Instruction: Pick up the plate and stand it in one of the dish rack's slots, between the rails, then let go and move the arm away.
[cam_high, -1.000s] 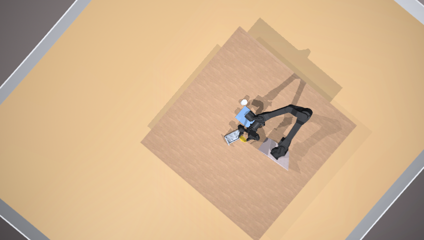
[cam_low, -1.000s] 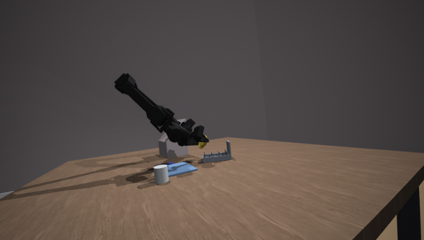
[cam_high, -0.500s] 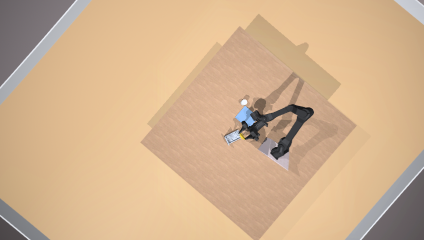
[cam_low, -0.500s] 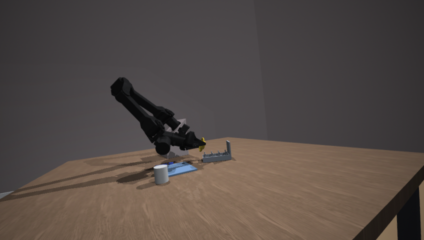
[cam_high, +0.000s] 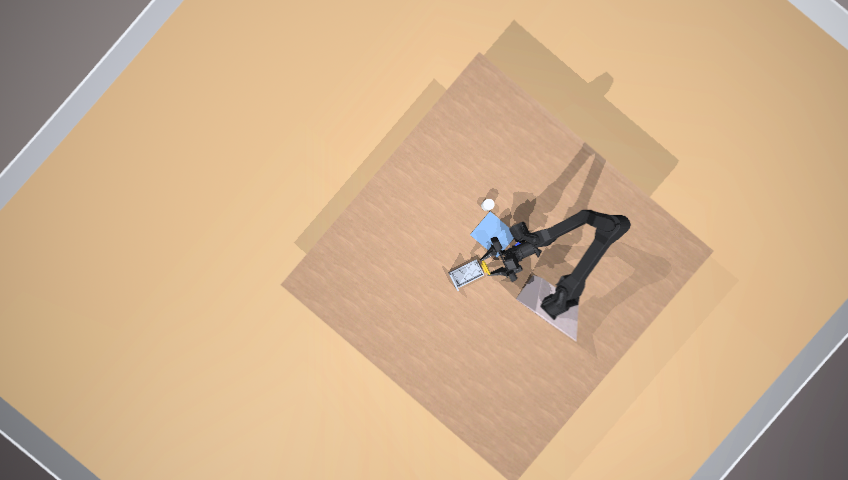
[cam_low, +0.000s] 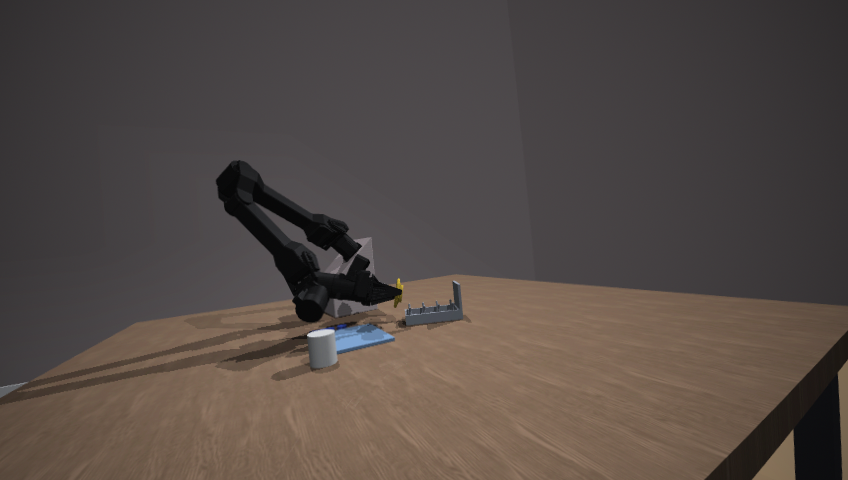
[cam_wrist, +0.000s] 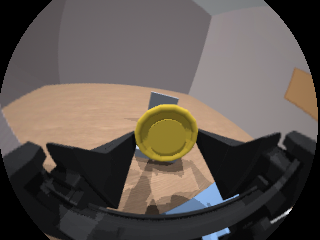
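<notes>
My gripper (cam_high: 485, 267) (cam_low: 399, 292) (cam_wrist: 166, 133) is shut on the yellow plate (cam_high: 486, 267) (cam_low: 398, 293) (cam_wrist: 167, 135), with a finger at each side of its rim. The plate stands upright on edge in the air, its face turned to the wrist camera. The grey dish rack (cam_high: 466, 274) (cam_low: 433, 317) (cam_wrist: 163, 100) stands on the table just beyond the plate, with short rails and a tall end panel at its far end. In the exterior view the plate is above and just short of the rack's near end. In the wrist view the plate hides most of the rack.
A blue board (cam_high: 489, 230) (cam_low: 364, 338) (cam_wrist: 197, 202) lies beside and below the gripper. A white cup (cam_high: 487, 204) (cam_low: 321, 349) stands next to the board. A blue thing (cam_low: 340, 326) lies partly hidden behind the board. A pale wedge-shaped block (cam_high: 562, 321) (cam_low: 351, 306) stands at the arm's base.
</notes>
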